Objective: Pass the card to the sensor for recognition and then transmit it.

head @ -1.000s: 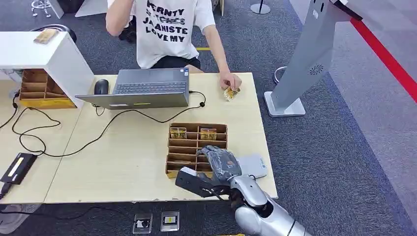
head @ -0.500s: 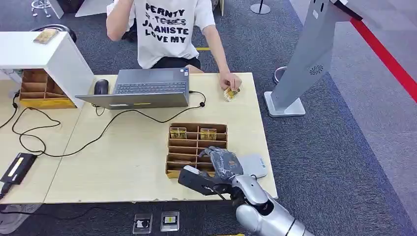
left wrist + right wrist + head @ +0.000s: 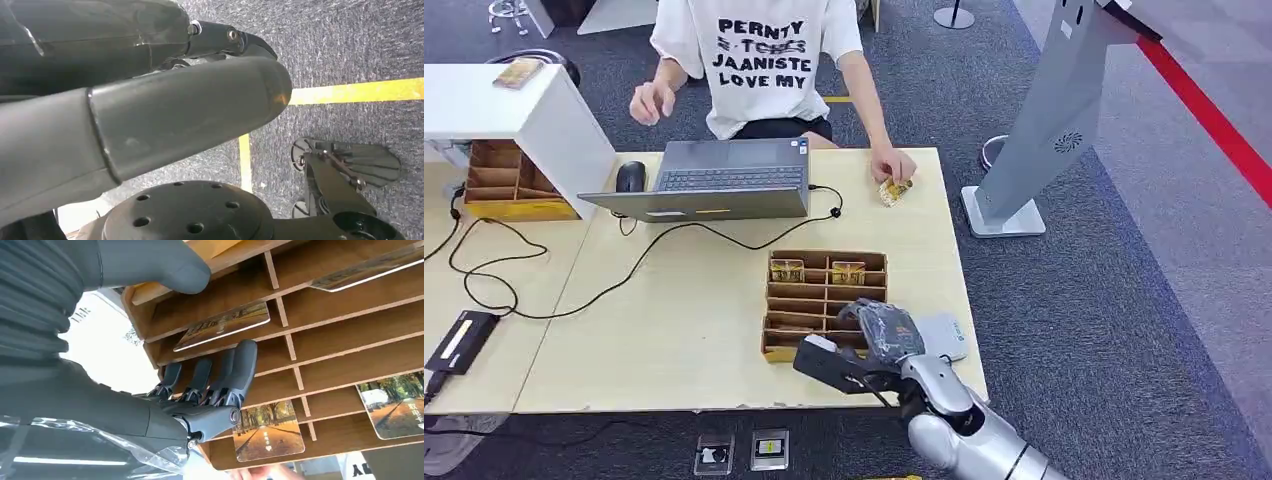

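A brown wooden slotted card rack (image 3: pixel 824 300) lies near the front right of the light wooden tabletop (image 3: pixel 684 330), with a flat grey sensor pad (image 3: pixel 942 335) just to its right. Behind it sits an open grey laptop (image 3: pixel 714 180), a black mouse (image 3: pixel 630 176) to the laptop's left.

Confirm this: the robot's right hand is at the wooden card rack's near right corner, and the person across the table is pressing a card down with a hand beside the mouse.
One detail is wrong. The person's hand presses the card near the table's far right edge, well away from the mouse, which sits on the laptop's other side. The head view shows it. The right hand is indeed at the card rack's near right corner.
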Controlling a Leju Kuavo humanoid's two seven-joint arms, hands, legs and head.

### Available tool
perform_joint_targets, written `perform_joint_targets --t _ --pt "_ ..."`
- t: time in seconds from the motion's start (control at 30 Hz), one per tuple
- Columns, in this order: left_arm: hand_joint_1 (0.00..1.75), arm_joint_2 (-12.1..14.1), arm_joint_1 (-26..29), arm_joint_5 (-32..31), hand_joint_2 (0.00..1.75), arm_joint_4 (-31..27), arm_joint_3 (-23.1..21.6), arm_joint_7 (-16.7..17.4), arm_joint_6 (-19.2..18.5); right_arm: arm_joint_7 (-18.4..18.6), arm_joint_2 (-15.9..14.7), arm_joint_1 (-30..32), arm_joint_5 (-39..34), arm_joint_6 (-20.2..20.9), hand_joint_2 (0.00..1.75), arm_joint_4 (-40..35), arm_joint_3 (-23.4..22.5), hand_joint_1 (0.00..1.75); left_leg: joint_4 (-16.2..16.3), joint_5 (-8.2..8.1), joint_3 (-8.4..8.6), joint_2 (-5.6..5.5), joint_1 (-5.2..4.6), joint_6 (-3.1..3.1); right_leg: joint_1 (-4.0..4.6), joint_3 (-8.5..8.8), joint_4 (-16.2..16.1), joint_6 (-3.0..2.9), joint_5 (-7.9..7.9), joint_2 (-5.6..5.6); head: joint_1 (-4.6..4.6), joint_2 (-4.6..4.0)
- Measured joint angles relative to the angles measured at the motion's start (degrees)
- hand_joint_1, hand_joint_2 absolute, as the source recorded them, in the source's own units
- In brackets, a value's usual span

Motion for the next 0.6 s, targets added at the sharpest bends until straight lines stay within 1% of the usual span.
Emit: perform_joint_targets --t 0.03,0.07,0.1,0.2,0.23,0.3,0.4,0.47,0.53,0.6 --pt "0.00 0.00 0.00 -0.04 0.00 0.00 0.00 0.00 0.00 0.02 -0.02 0.00 0.11 -0.04 1.75 0.07 -0.05 0.77 0.00 0.00 0.00 0.00 0.00 0.00 0.00 0.00 0.00 0.00 0.00 0.00 0.00 0.00" --pt "0.00 0.00 0.00 -0.15 0.00 0.00 0.00 0.00 0.00 0.02 -0.04 0.00 0.20 -0.07 1.75 0.09 -0.11 0.75 0.00 0.00 0.00 0.00 0.00 0.00 0.00 0.00 0.00 0.00 0.00 0.00 0.00 0.00" --pt "0.00 0.00 0.00 -0.15 0.00 0.00 0.00 -0.02 0.00 0.02 -0.04 0.00 0.30 -0.09 1.75 0.15 -0.20 0.80 0.00 0.00 0.00 0.00 0.00 0.00 0.00 0.00 0.00 0.00 0.00 0.00 0.00 0.00" --pt "0.00 0.00 0.00 -0.15 0.00 0.00 0.00 -0.02 0.00 0.02 -0.07 0.01 0.50 -0.09 1.75 0.22 -0.57 0.80 0.00 0.00 0.00 0.00 0.00 0.00 0.00 0.00 0.00 0.00 0.00 0.00 0.00 0.00" --pt "0.00 0.00 0.00 -0.15 0.00 0.00 0.00 -0.02 0.00 0.02 -0.07 0.00 0.59 -0.11 1.75 0.24 -0.59 0.86 0.00 0.00 0.00 0.00 0.00 0.00 0.00 0.00 0.00 0.00 0.00 0.00 0.00 0.00" --pt "0.00 0.00 0.00 -0.15 0.00 0.00 0.00 -0.02 0.00 0.02 -0.11 0.00 0.63 -0.15 1.75 0.24 -0.66 0.87 0.00 0.00 0.00 0.00 0.00 0.00 0.00 0.00 0.00 0.00 0.00 0.00 0.00 0.00" --pt "0.00 0.00 0.00 -0.15 0.00 0.00 0.00 -0.02 -0.02 0.09 -0.13 -0.01 0.63 -0.17 1.75 0.24 -0.81 1.15 0.00 0.00 0.00 0.00 0.00 0.00 0.00 0.00 0.00 0.00 0.00 0.00 0.00 0.00" --pt "0.00 0.00 0.00 -0.15 0.00 0.00 0.00 -0.02 -0.04 0.13 -0.17 -0.03 0.66 -0.24 1.75 0.26 -0.94 1.19 0.00 0.00 0.00 0.00 0.00 0.00 0.00 0.00 0.00 0.00 0.00 0.00 0.00 0.00" --pt "0.00 0.00 0.00 -0.15 0.00 0.00 0.00 -0.02 -0.07 0.20 -0.26 -0.03 0.72 -0.31 1.75 0.24 -0.99 1.52 0.00 0.00 0.00 0.00 0.00 0.00 0.00 0.00 0.00 0.00 0.00 0.01 0.00 0.00" --pt "0.00 0.00 0.00 -0.15 0.00 0.00 0.00 -0.02 -0.09 0.20 -0.35 -0.03 0.81 -0.37 1.75 0.24 -1.05 1.59 0.00 0.00 0.00 0.00 0.00 0.00 0.00 0.00 0.00 0.00 0.00 0.00 0.00 0.00"
